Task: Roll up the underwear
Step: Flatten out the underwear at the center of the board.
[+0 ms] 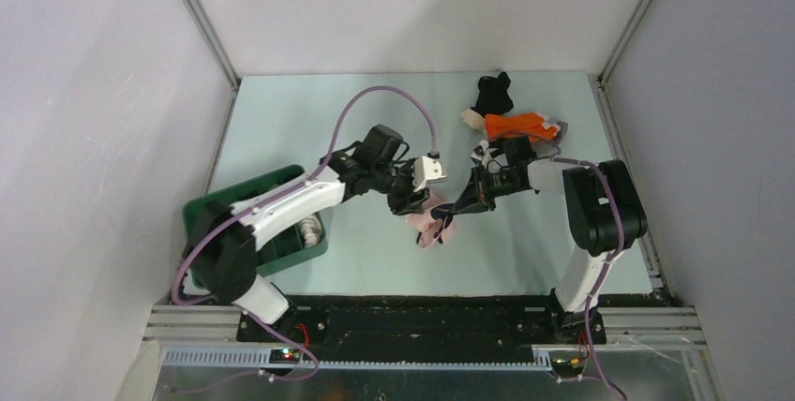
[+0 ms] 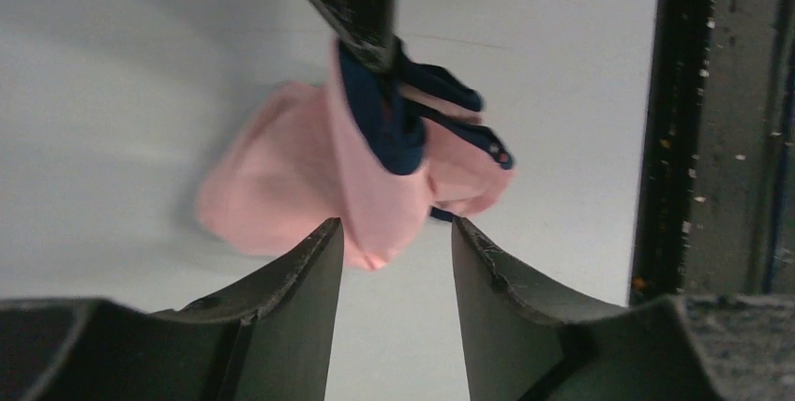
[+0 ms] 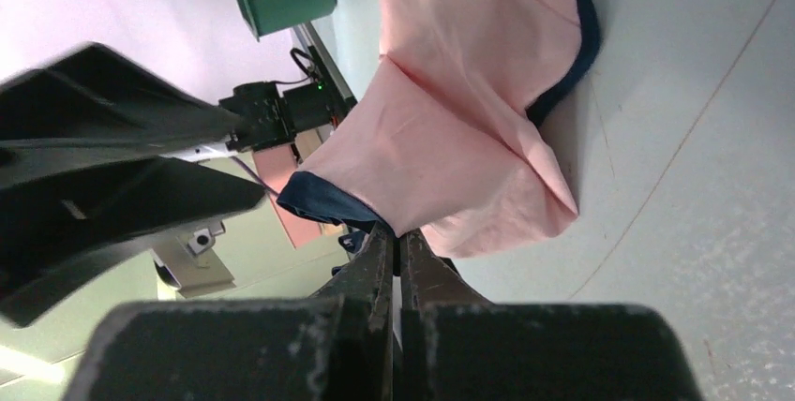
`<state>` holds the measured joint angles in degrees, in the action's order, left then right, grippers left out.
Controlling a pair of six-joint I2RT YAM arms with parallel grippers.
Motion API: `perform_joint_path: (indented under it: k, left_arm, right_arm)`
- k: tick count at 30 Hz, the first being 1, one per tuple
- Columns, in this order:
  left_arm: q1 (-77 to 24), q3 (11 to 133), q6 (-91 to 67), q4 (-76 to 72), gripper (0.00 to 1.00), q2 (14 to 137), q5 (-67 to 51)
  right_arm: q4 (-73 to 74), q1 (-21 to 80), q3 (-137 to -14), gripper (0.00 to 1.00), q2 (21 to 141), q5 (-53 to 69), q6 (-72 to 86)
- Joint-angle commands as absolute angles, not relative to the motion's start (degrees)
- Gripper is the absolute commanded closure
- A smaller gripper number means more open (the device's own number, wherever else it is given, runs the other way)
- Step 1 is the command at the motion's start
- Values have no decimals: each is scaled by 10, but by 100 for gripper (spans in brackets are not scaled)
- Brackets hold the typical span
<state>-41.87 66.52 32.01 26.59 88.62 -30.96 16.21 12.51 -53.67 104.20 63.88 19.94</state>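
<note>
- One garment, the pink underwear (image 1: 433, 225) with a navy band, was being worked near the middle of the table (image 1: 300, 129). It was bunched and loosely folded, not rolled, with one edge lifted and the rest seemingly lying on the surface.
- Holding that lifted edge was the right gripper (image 3: 397, 237), its fingers pinched tight on the cloth beside the navy band.
- Facing it, the left gripper (image 2: 398, 232) had its jaws apart, and a lobe of the pink cloth lay beyond the fingertips. No clamp on the cloth showed.
- Three more pieces at least lay heaped at the far right of the table, close beside the right gripper's body: a black garment (image 1: 493, 92), an orange garment (image 1: 516, 125) and a pale garment (image 1: 472, 118). None looked rolled.
- At the near left stood the green tray (image 1: 220, 204), half hidden by the left arm. Something pale and ribbed showed inside it, but whether that was a finished roll could not be told.
- Most of the task seemed to remain: this piece needed flattening and rolling, then the heap.
</note>
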Motion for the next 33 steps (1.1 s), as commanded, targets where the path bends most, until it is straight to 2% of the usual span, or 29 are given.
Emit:
perform_joint_path:
  k: [1, 7, 10, 14, 20, 25, 30, 33]
  left_arm:
    - [-422, 653, 245, 261, 48, 885, -371]
    - [-448, 522, 107, 109, 49, 810, -330]
    - [-462, 499, 59, 67, 43, 815, -304]
    - [-479, 487, -16, -3, 42, 832, -264]
    - [-489, 504, -16, -4, 52, 852, -214]
    - [-490, 510, -2, 4, 67, 866, -219]
    - [-491, 522, 18, 27, 73, 883, -211]
    - [-491, 525, 21, 27, 88, 890, -210]
  right_arm:
    - [70, 125, -536, 100, 1033, 641, 293]
    - [44, 119, -534, 100, 1047, 652, 325]
    - [50, 115, -530, 100, 1054, 651, 320]
    - [53, 118, -526, 100, 1048, 645, 316]
    - [58, 126, -526, 100, 1034, 642, 312]
    - [58, 123, -525, 100, 1036, 641, 311]
    - [56, 121, -525, 100, 1037, 639, 312]
    - [61, 119, -525, 99, 1033, 636, 302]
